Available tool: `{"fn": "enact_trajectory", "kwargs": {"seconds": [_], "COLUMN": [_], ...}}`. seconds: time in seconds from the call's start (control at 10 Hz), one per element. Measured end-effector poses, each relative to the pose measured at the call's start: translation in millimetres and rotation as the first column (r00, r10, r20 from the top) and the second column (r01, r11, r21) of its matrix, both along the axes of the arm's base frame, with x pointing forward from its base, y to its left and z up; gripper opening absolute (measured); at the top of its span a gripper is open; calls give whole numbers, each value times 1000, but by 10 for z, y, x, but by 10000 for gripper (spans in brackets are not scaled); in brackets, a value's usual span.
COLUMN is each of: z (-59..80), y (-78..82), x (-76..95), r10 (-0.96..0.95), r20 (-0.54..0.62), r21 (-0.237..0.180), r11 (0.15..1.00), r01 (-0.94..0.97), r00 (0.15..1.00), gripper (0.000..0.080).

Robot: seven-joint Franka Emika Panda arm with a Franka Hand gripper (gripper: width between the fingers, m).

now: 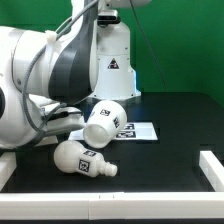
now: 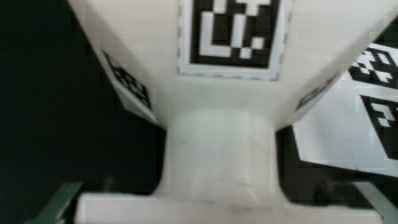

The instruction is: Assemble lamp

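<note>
Currently claw (image 2: 217,206) is at the narrow neck of the shade (image 1: 105,118), which sits tilted over the counter (image 1: 170,155). Bulb (image 1: 85,160) lies on its side at shade's 7 o'clock, marker board (image 1: 138,130) at 4 o'clock.

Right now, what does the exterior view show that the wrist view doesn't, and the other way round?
Only the exterior view: the bulb lying on its side on the dark table, the robot arm, and the tall pedestal behind. Only the wrist view: the large tag on the shade seen close, and the shade narrowing toward the camera; whether the jaws grip it cannot be told. Both: the shade with the marker board close by.
</note>
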State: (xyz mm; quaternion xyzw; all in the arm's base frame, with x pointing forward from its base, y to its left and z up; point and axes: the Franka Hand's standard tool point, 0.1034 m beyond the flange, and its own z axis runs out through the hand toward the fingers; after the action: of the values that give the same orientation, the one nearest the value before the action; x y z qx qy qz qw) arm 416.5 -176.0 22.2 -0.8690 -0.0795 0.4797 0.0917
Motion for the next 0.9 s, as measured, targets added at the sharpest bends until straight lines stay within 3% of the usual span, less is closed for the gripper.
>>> {"fn": "enact_trajectory", "kwargs": {"seconds": [0.1,0.3,0.7,0.8,0.9], "z": [170,674,1500,1576,1564], "y": [36,123,933,1032,1009], "x": [50,322,848,944,956], "r10": [16,32,-102,-112,-113], "r20": [9,108,320,401,462], "r21": [18,27,18,31,33], "r11": [1000,999,995,994,993], "r01": [-16,-35,102,108,110], "r00": [1000,994,942,909,880], "gripper": [531,531,531,532,532]}}
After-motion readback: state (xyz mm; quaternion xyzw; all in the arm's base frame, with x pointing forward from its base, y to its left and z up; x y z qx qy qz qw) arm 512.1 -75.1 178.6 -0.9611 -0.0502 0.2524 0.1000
